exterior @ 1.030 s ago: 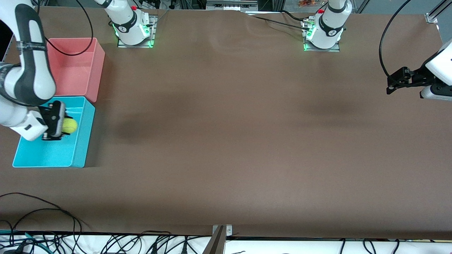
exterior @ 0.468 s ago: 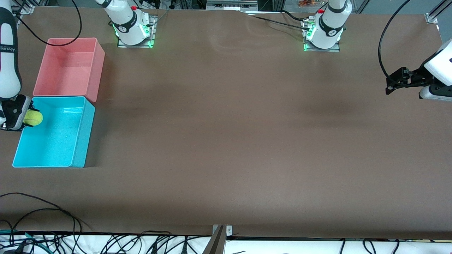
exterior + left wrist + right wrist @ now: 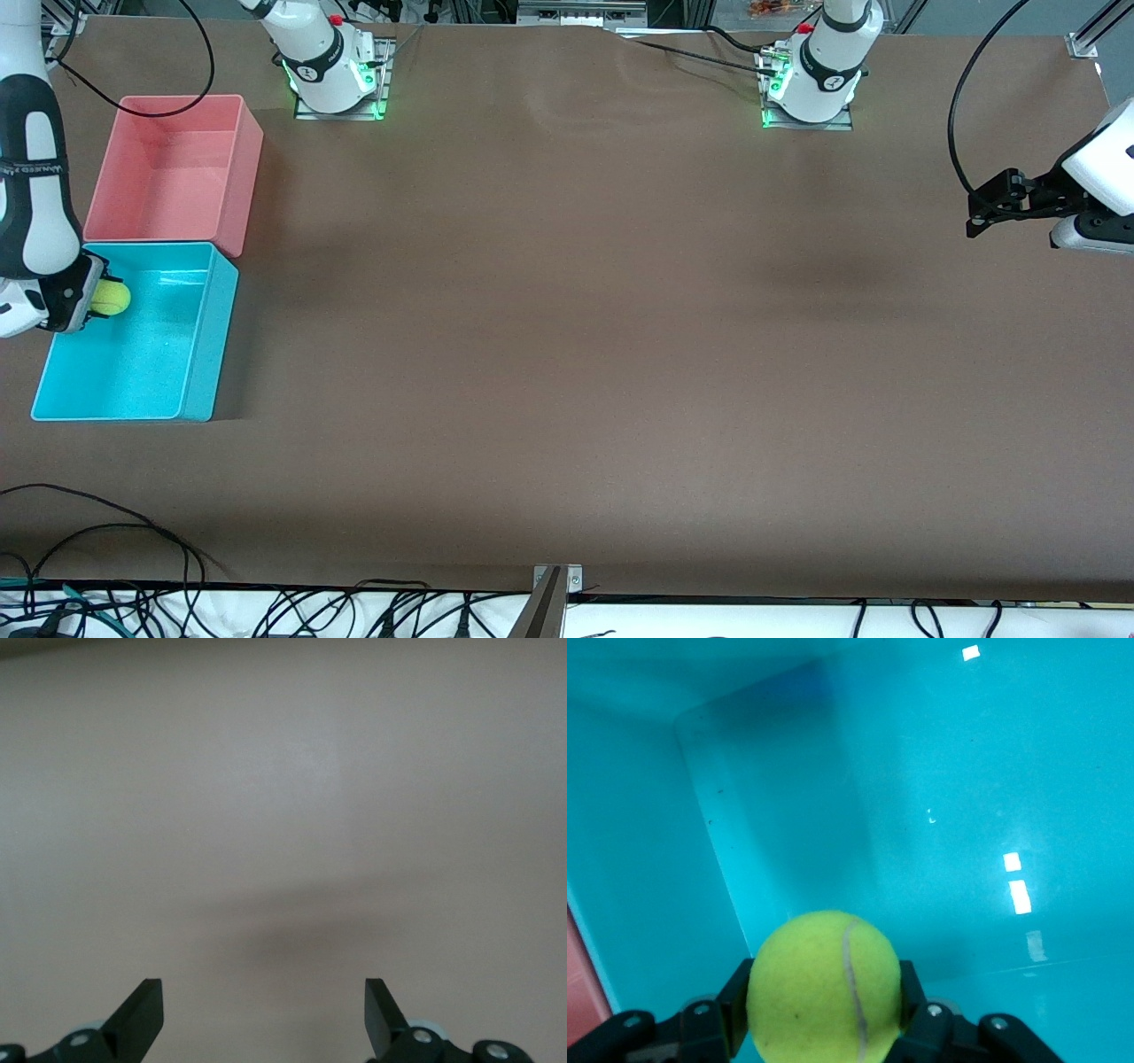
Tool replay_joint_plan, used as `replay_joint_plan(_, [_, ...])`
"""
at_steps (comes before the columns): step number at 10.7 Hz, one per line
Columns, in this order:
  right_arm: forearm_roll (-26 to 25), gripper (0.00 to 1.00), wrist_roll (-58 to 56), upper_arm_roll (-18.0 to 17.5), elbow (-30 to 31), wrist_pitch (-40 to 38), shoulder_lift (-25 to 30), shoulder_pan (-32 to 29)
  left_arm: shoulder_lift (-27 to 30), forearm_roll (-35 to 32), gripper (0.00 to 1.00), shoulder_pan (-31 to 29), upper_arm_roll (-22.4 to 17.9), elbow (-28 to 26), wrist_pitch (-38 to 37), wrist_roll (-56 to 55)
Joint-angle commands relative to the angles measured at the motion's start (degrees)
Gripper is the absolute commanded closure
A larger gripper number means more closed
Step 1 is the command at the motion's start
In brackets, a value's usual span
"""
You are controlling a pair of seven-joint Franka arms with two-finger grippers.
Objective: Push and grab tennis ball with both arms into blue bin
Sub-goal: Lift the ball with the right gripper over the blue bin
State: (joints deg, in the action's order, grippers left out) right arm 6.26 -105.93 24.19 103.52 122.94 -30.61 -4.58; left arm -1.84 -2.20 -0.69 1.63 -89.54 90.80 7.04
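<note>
My right gripper is shut on the yellow-green tennis ball and holds it over the blue bin, above the bin's end that lies next to the pink tub. In the right wrist view the ball sits between both black fingers, with the bin's cyan floor and wall below it. My left gripper is open and empty, up over bare table at the left arm's end. Its wrist view shows two spread fingertips over brown table.
A pink tub stands against the blue bin, farther from the front camera. Both arm bases sit along the table's back edge. Black cables lie near the front edge at the right arm's end.
My right gripper with the ball swung from over the bin's middle out past its outer wall, then came back a little over the bin's edge. The left arm has barely moved.
</note>
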Motion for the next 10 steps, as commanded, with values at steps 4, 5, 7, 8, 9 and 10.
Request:
replay_joint_plan(4, [3.05, 0.88, 0.46, -0.72, -0.78, 2.48, -4.01, -1.04, -0.88, 1.06, 0.0, -0.19, -0.14, 1.91, -1.41, -0.19])
replay_joint_plan(5, [3.14, 0.88, 0.46, -0.72, -0.77, 2.39, -4.36, -1.39, -0.88, 1.15, 0.0, -0.19, -0.14, 1.82, -1.5, -0.28])
replay_joint_plan(7, [3.23, 0.87, 0.29, -0.72, -0.6, 2.12, -5.07, -2.45, -0.88, 1.15, 0.0, -0.27, -0.14, 1.91, -1.5, -0.28])
replay_joint_plan(8, [3.23, 0.87, 0.2, -0.72, -0.68, 2.12, -5.07, -2.45, -0.8, 1.15, 0.0, 0.16, -0.14, 2.08, -1.5, -0.36])
replay_joint_plan(9, [3.58, 0.8, 0.37, -0.72, -0.77, 2.12, -5.33, -2.45, -0.8, 1.06, 0.0, 0.34, 0.03, 2.09, -1.5, -0.36])
replay_joint_plan(10, [5.41, 0.74, 0.37, -0.72, -0.95, 2.12, -5.85, -2.45, -0.8, 1.06, 0.0, 0.43, 0.21, 2.09, -1.5, -0.45])
